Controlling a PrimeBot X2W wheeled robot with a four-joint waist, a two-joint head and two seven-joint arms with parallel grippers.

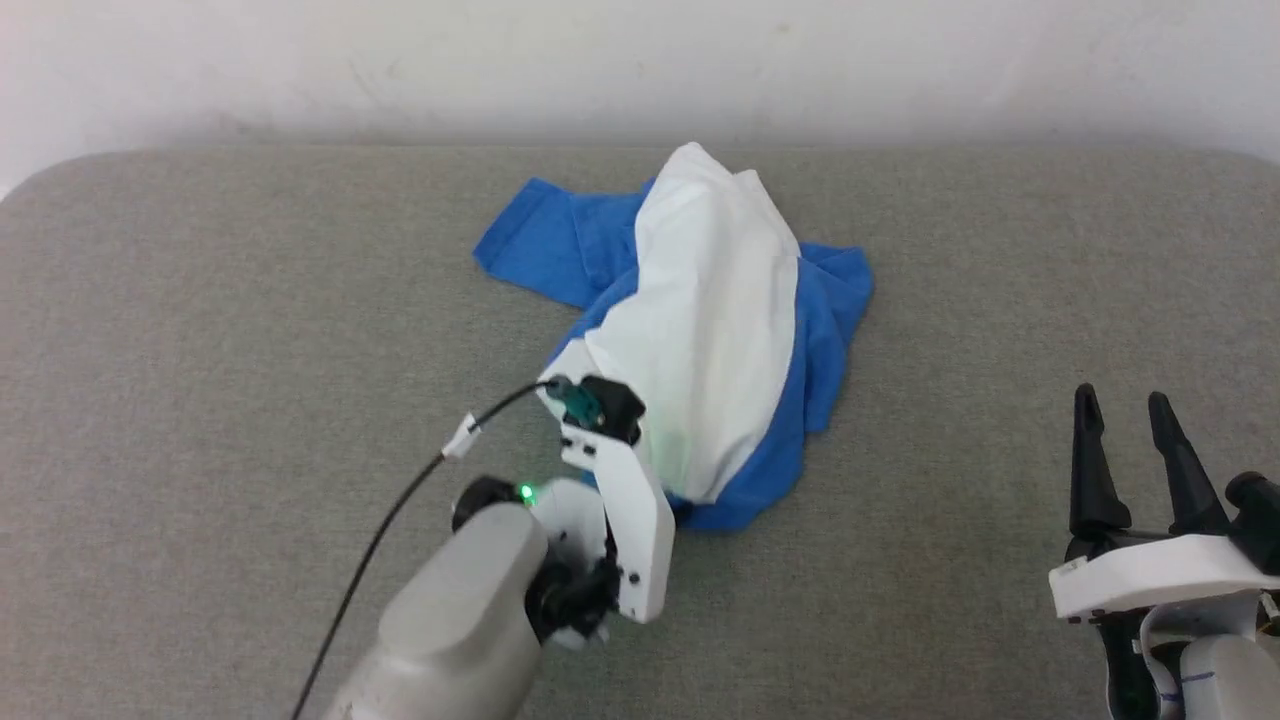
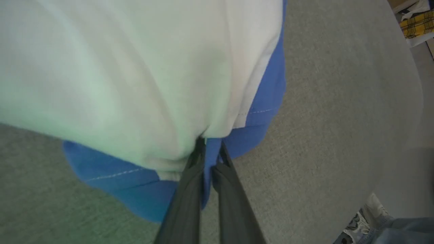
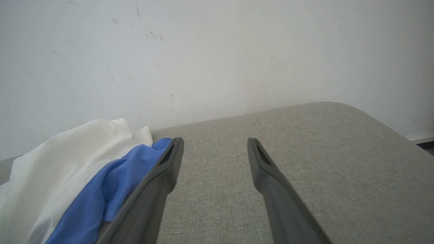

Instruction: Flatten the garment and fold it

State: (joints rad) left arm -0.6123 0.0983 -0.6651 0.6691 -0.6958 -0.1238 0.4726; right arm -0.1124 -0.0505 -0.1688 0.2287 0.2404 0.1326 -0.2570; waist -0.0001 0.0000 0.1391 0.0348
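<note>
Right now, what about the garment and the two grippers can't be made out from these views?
Head view: where the left gripper closes, hidden behind its white wrist housing.
Left wrist view: which part of the garment is pinched; the top and left edges crop it.
Right wrist view: the garment's left side, cut by the edge, partly behind the right gripper.

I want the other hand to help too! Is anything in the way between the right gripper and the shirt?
Nothing visible. Just bare grey surface lies between the open right gripper and the garment. The left gripper is shut on its near blue edge.
</note>
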